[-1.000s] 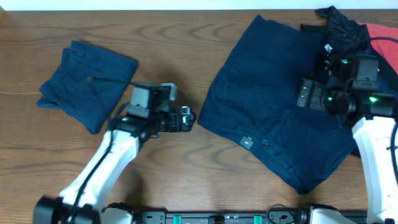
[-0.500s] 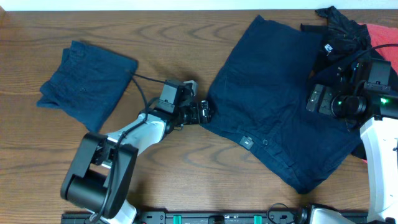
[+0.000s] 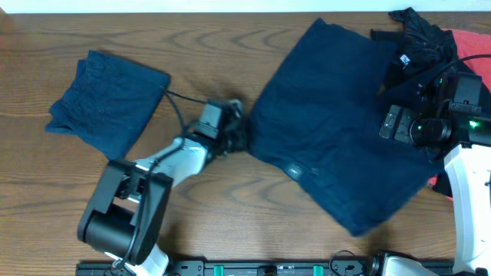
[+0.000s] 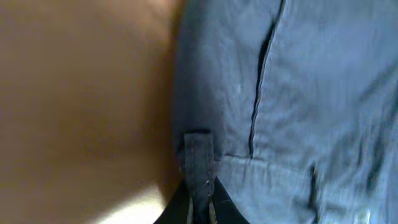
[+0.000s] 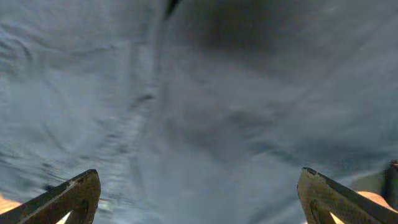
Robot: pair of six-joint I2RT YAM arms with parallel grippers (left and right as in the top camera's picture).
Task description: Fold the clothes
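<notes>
Navy shorts (image 3: 337,115) spread flat, right half of table. Left gripper (image 3: 239,138) reached their left edge within last second, now pinched shut on belt loop (image 4: 198,155). Label (image 3: 291,169) dragged slightly left, so shorts being dragged, not folded. Right gripper (image 5: 198,176) over cloth, jaws wide apart. Second pair (image 3: 107,103) folded, far-left corner.

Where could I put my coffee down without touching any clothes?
Bare wooden table lies at the far edge between the small folded navy shorts and the large spread navy shorts. The right end is crowded: black garment, red cloth.
</notes>
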